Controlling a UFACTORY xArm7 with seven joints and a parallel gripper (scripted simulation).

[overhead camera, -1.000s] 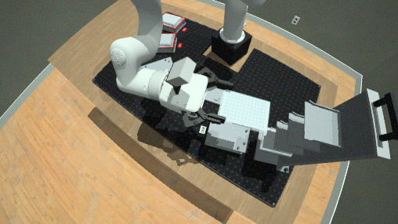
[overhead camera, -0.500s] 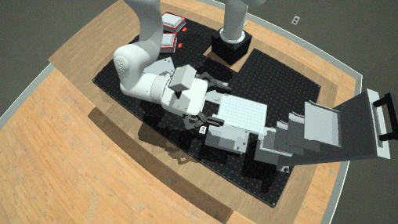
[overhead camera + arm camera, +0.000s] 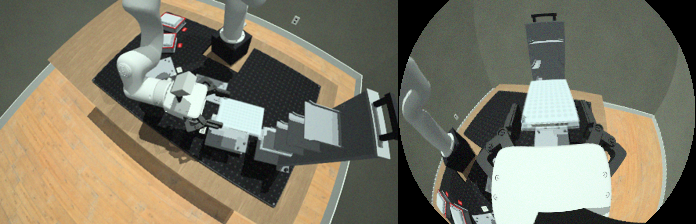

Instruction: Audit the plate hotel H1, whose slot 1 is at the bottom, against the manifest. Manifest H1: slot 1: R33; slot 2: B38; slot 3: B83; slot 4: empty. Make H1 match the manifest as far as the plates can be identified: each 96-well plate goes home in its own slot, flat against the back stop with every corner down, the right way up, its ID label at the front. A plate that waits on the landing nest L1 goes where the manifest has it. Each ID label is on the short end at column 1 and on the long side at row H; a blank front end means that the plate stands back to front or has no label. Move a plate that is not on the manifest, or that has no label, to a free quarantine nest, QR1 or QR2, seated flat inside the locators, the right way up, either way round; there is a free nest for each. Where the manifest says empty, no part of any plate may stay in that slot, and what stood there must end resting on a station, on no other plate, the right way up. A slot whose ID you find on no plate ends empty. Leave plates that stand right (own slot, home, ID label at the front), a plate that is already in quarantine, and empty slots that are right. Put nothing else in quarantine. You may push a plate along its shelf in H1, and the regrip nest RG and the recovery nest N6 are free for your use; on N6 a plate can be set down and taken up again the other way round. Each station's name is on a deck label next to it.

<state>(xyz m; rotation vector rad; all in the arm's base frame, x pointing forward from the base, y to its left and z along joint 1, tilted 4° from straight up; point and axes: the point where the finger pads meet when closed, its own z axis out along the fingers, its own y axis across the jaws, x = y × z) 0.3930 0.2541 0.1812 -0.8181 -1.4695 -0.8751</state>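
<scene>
Lab automation bench: black perforated deck point(image 3: 274, 84), plate hotel point(image 3: 352, 129), red-edged quarantine nests point(image 3: 172, 19).

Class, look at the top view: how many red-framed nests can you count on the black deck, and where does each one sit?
2. One red-framed nest sits at the deck's far corner, beside the arm; the second lies just in front of it, partly hidden by the arm. More could be hidden beneath the arm.

Arm point(image 3: 141, 23) cut off by the top edge. Its wrist housing point(image 3: 550, 185) leaves the plate's point(image 3: 552, 104) near end in view; the labels point(image 3: 183, 29) are too small to read.
</scene>
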